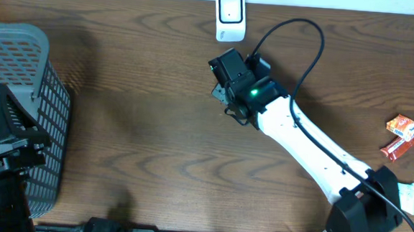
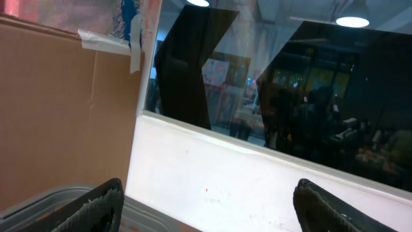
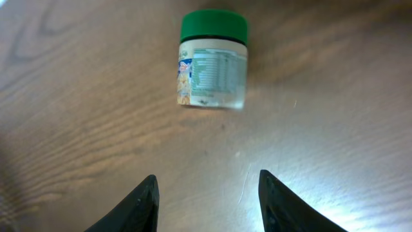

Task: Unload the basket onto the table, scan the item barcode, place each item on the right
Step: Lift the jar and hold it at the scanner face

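A small jar (image 3: 212, 61) with a green lid and a printed label lies on its side on the wooden table, seen in the right wrist view. My right gripper (image 3: 207, 193) hangs above the table a short way in front of the jar, jaws open with only bare wood between them. In the overhead view the jar is hidden under the right arm's black head (image 1: 235, 74). The white scanner (image 1: 229, 17) stands at the table's far edge, just beyond that head. My left gripper (image 2: 209, 200) is open and empty, pointing up at a wall and window.
A grey mesh basket (image 1: 45, 120) stands at the left edge, with the left arm (image 1: 2, 168) beside it. Orange and red snack packets (image 1: 406, 132) and a white packet (image 1: 406, 196) lie at the right. A black cable (image 1: 298, 35) loops over the right arm.
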You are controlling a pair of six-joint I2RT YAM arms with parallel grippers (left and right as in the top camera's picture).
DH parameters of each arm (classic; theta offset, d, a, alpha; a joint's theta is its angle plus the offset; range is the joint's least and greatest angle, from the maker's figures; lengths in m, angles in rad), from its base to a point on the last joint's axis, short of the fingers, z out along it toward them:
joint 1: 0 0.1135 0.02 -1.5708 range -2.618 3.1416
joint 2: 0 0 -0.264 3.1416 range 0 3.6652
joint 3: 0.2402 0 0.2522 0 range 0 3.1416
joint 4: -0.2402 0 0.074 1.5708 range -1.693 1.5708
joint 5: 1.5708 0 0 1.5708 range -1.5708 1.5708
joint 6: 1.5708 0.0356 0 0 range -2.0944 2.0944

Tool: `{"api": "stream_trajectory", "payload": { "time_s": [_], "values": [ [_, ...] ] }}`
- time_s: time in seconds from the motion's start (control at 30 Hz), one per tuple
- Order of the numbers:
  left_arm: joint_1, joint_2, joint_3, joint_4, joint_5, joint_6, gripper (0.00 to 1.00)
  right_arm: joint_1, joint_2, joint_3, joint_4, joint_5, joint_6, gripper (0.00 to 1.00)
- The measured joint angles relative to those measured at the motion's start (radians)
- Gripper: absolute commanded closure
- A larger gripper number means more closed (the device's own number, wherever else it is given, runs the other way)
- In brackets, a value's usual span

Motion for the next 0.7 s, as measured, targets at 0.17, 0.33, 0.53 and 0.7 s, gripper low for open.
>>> {"api": "stream_trajectory", "payload": {
  "time_s": [0.17,0.33,0.53,0.7],
  "values": [
    [0.0,0.0,0.0,0.0,0.0,0.0,0.15,0.052,0.002,0.0,0.0,0.057,-0.04,0.06],
    [0.0,0.0,0.0,0.0,0.0,0.0,0.15,0.066,0.002,0.0,0.014,0.071,-0.061,0.04],
    [0.0,0.0,0.0,0.0,0.0,0.0,0.16,-0.002,0.047,0.001,0.07,0.084,-0.085,0.01],
    [0.0,0.0,0.0,0.0,0.0,0.0,0.16,-0.085,0.187,0.002,0.235,0.082,-0.171,0.01]
  ]
}}
